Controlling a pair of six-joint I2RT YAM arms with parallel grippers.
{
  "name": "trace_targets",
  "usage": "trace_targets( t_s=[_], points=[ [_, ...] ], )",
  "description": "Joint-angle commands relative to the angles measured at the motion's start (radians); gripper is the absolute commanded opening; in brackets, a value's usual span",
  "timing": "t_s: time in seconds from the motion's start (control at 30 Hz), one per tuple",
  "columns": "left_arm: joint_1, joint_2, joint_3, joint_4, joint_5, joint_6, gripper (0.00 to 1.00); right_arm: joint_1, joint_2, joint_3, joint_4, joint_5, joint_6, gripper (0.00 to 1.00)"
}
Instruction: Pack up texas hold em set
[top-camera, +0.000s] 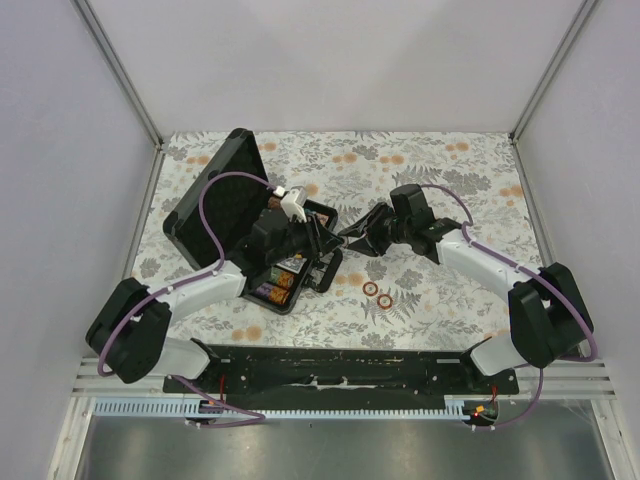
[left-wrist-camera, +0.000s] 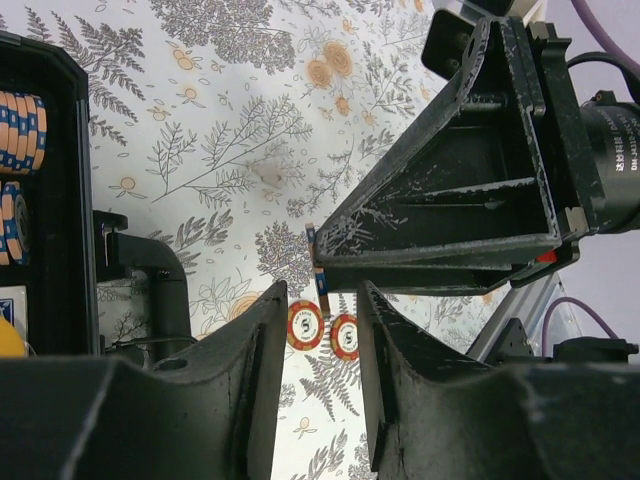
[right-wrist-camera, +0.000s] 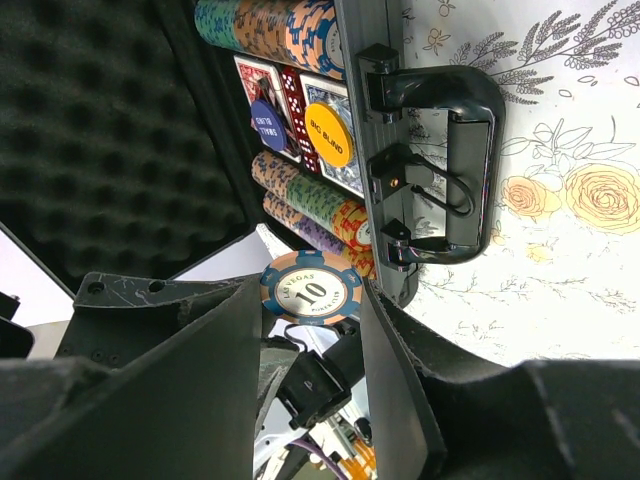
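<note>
**A:** Right wrist view is showing the right end effector (right-wrist-camera: 310, 296) clamping a poker chip (right-wrist-camera: 310, 289) upright, face toward the lens.

**B:** And the left end effector (left-wrist-camera: 320, 298)?

**A:** Standing parted, gripping nothing visible. I'm advising squaring on the chip's rim before squeezing.

**B:** The briefcase (top-camera: 215, 200)?

**A:** Lying open at the left of the worktop (top-camera: 450, 190), handle (right-wrist-camera: 450, 160) facing right, long axis running near-to-far, slightly slanted.

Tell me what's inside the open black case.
Rows of multicoloured chips, a red card deck, a blue one, red dice, a yellow Big Blind button and a dark blue button. The lower rows' end is hidden behind the right gripper and its loose chip.
</note>
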Motion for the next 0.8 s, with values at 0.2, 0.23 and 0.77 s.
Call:
trace_targets(
  t_s=[0.2,0.23,0.77],
  points=[
    [-0.011,0.038,0.061,0.027,-0.017,-0.027,0.31,-0.003,-0.013,-0.021,0.063,-0.035,0.036,0.44],
    [-0.013,0.043,0.059,0.026,-0.019,-0.029,0.29,-0.003,-0.012,-0.022,0.070,-0.041,0.038,0.44],
    [-0.020,0.053,0.118,-0.096,-0.085,0.052,0.02,-0.022,-0.039,-0.042,0.064,-0.035,-0.002,0.66]
  ],
)
